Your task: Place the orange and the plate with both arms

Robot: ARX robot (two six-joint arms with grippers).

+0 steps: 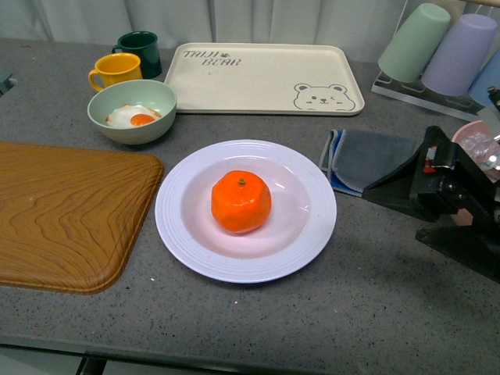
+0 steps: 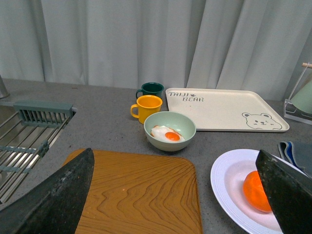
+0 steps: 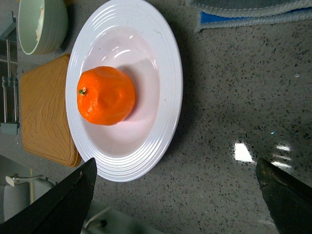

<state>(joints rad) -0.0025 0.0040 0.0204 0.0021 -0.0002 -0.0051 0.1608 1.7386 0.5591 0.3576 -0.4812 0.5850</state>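
A round, bright orange mandarin (image 1: 241,201) with a small green stem sits in the well of a large round white plate with a ridged rim (image 1: 242,272). The plate lies on the grey speckled countertop (image 1: 375,312) at the centre of the front view. A brown wood-grain board (image 1: 62,211) is just beside the plate at centre left. Above the board is a pale green bowl holding a fried egg (image 1: 131,111), with a yellow mug (image 1: 117,70) and a dark green mug (image 1: 142,48) behind it. A cream rectangular bear tray (image 1: 258,78) fills the upper centre, and a folded grey cloth (image 1: 367,160) lies right of the plate. The black right gripper (image 3: 175,163) hangs beside the plate at the front view's right edge, jaws wide apart and empty. The left gripper (image 2: 174,152) looks over the board, jaws also spread and holding nothing.
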